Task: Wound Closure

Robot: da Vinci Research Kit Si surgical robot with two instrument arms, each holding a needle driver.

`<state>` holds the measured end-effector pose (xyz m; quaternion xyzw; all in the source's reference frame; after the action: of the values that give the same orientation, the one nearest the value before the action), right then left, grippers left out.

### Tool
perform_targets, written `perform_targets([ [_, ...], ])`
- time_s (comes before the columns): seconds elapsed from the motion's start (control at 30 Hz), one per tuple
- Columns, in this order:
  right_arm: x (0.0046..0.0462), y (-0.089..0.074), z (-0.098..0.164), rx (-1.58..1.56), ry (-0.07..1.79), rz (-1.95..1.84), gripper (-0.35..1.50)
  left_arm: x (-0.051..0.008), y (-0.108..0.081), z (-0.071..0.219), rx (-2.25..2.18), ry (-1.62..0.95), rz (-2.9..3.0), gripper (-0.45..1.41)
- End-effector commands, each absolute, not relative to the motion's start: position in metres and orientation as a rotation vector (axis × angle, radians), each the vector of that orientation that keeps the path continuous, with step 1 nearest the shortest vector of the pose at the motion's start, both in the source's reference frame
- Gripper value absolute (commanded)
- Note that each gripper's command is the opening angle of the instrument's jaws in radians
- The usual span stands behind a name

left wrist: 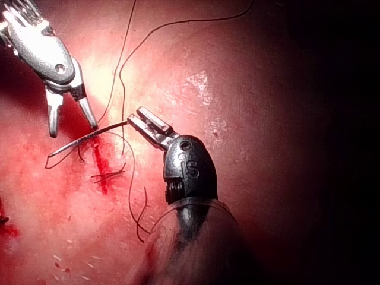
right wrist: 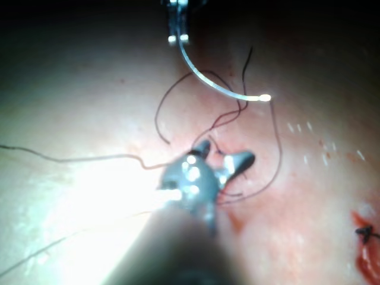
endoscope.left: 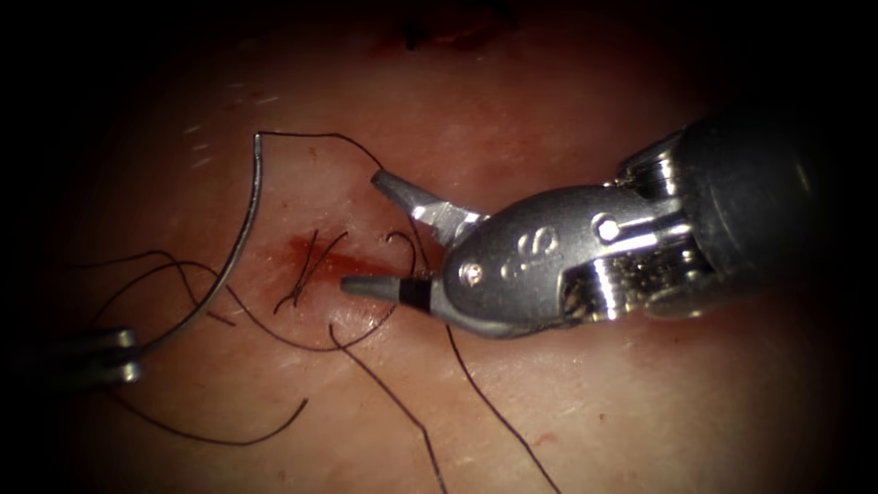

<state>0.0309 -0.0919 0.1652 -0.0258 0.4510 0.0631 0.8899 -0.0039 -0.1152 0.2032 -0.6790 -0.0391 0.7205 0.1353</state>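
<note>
Left of the cut [endoscope.left: 320, 265], your left tool [endoscope.left: 114, 357] grips the needle [endoscope.left: 240, 240] near its pointed end, clear of the tissue [endoscope.left: 567, 402]. Stiff, slippery steel: grip mid-curve. Right tool [endoscope.left: 380, 233] stands over the cut, jaws apart, holding nothing; thread [endoscope.left: 402, 412] looks limp.

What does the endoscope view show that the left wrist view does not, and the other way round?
Endoscope view: the whole curve of the needle, lying left of the cut, with the thread joining its upper end.
Left wrist view: from close, the left gripper shut on the needle near the end away from the thread.
Both: the right gripper open above the cut, holding nothing, and the needle out of the tissue.
</note>
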Motion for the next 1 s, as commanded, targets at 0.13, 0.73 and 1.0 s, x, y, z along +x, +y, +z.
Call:
perform_targets([
  [0.13,0.0315,-0.0946,0.1691,-0.045,0.907,0.098,0.93,-0.005,-0.1166,0.2029,-1.968,-0.121,2.079,-0.45],
  [0.73,0.033,-0.099,0.1719,0.004,0.855,0.011,0.88,-0.0049,-0.1166,0.2029,-1.968,-0.121,2.079,-0.45],
  [1.0,0.0321,-0.0994,0.1714,0.012,0.859,0.001,0.86,-0.0049,-0.1166,0.2029,-1.968,-0.122,2.079,-0.45],
])
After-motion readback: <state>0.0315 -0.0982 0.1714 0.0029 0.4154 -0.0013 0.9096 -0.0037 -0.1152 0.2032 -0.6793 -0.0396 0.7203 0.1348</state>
